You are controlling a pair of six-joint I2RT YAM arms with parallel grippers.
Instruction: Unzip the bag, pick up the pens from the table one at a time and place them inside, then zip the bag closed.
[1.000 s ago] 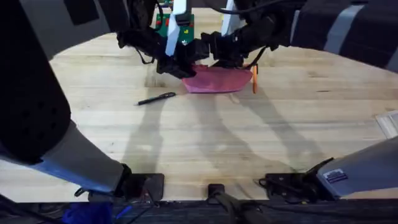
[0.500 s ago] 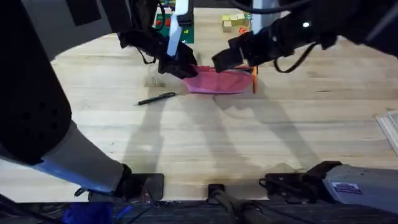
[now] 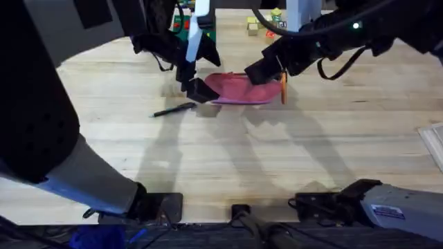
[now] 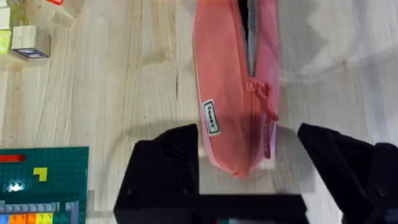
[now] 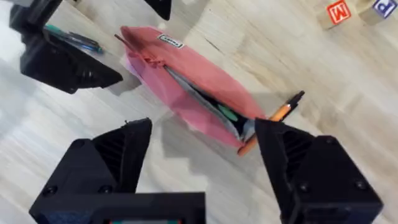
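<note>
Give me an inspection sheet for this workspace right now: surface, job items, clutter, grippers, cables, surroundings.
Surface: light wooden table, no spills seen.
Job's things: pink bag sitting upright, zipper open along most of its length, pull near the left gripper's end; black pen on the table left of the bag; orange pen beside the bag's right end.
Clutter: green baseplate and wooden blocks on the far side.
Grippers: left gripper open, straddling the bag's end; right gripper open, above the bag.
Cables: black cables at the arm bases.
Surroundings: a blue item off the table's near edge, at left.
</note>
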